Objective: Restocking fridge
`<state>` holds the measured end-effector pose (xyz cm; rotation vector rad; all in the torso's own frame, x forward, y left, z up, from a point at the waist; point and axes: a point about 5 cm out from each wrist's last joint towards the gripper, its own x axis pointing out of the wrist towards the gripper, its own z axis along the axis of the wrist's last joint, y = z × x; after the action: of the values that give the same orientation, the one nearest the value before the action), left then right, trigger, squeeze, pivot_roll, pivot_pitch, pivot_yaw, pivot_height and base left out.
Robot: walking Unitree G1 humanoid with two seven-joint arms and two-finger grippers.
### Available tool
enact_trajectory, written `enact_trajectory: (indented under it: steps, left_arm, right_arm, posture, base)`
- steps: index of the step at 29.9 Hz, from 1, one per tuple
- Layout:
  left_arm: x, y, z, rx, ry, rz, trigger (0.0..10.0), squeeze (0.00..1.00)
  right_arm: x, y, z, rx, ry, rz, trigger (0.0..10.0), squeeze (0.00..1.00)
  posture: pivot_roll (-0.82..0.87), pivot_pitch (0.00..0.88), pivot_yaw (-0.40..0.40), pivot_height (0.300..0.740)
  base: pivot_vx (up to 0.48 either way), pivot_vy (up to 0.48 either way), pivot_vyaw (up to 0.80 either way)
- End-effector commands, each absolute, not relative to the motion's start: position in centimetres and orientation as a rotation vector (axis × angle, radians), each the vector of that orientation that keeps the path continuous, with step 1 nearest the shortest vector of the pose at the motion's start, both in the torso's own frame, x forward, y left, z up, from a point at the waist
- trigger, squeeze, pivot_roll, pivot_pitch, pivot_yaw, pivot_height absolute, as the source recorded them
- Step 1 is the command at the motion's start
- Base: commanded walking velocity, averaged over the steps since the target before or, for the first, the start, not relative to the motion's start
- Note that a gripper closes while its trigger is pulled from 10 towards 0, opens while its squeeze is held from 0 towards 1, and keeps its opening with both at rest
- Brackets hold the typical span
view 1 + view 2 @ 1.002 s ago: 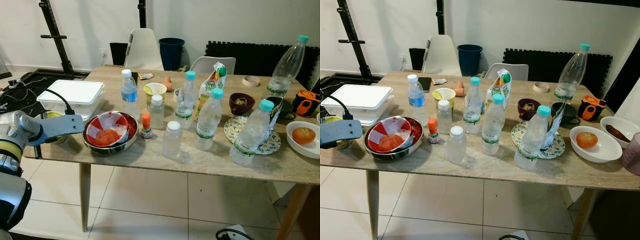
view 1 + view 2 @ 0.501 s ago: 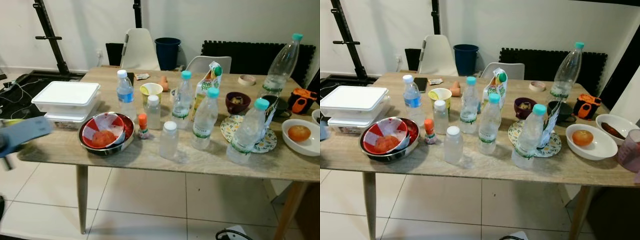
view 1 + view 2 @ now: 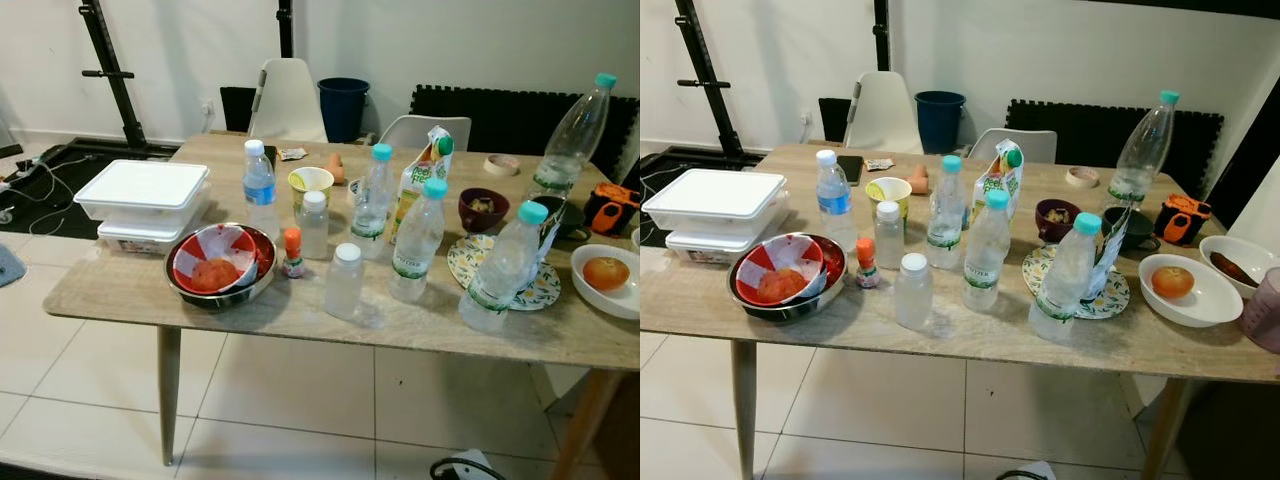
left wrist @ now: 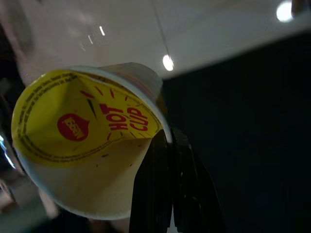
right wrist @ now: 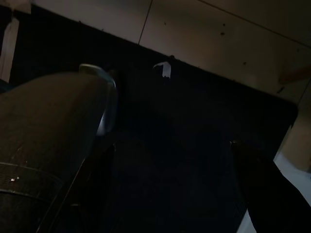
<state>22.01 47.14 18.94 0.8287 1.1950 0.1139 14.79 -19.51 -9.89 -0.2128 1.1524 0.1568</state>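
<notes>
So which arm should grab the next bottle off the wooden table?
Probably the right: the left gripper is shut on a yellow-lidded paper cup, while the right gripper's fingers are spread with nothing between them.

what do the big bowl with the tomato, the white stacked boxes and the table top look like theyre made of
Big bowl: likely polished steel, with a mirror-like rim and a red and white liner inside.
White stacked boxes: probably translucent plastic, with opaque lids and soft rounded edges.
Table top: pale wood-grain surface, possibly laminate rather than solid wood.
</notes>
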Motion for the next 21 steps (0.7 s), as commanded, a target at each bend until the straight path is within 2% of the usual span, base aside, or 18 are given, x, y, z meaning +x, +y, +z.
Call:
enact_trajectory:
  steps: [1,5,8,11,15,17,21]
  left_arm:
    - [21.8,46.6,17.2,0.766,1.216,0.083,10.0,0.0]
    - [20.5,44.8,11.2,0.65,1.288,-0.009,10.0,0.0]
    - [20.3,44.2,10.0,0.628,1.293,-0.025,10.0,0.0]
    - [19.0,40.1,3.3,0.473,1.298,-0.076,10.0,0.0]
    - [18.3,38.8,1.5,0.439,1.303,-0.063,10.0,0.0]
    - [17.3,37.0,-0.9,0.399,1.306,-0.062,10.0,0.0]
    - [15.0,33.5,-4.7,0.207,1.294,0.018,10.0,0.0]
  right_arm:
    - [14.7,-19.6,-9.9,-0.213,1.156,0.155,10.0,0.0]
    - [14.7,-19.6,-9.9,-0.221,1.157,0.158,10.0,0.0]
    - [14.7,-19.6,-9.9,-0.223,1.157,0.159,10.0,0.0]
    - [14.7,-19.9,-9.9,-0.229,1.153,0.133,10.0,0.0]
    - [14.7,-20.1,-9.8,-0.228,1.151,0.113,10.0,0.0]
    - [14.9,-20.6,-9.7,-0.245,1.146,0.094,10.0,0.0]
    - [15.1,-21.2,-9.5,-0.256,1.141,0.066,10.0,0.0]
  posture:
    - [-0.01,0.0,-0.006,0.74]
    - [-0.01,0.0,-0.007,0.74]
    - [-0.01,0.0,-0.007,0.74]
    - [-0.01,0.0,-0.009,0.74]
    - [-0.01,0.0,-0.009,0.74]
    - [-0.01,0.0,-0.011,0.74]
    - [-0.01,0.0,-0.006,0.74]
  base:
    - [0.0,0.0,0.0]
    - [0.0,0.0,0.0]
    - [0.0,0.0,0.0]
    - [0.0,0.0,0.0]
    - [0.0,0.0,0.0]
    - [0.0,0.0,0.0]
    - [0.0,0.0,0.0]
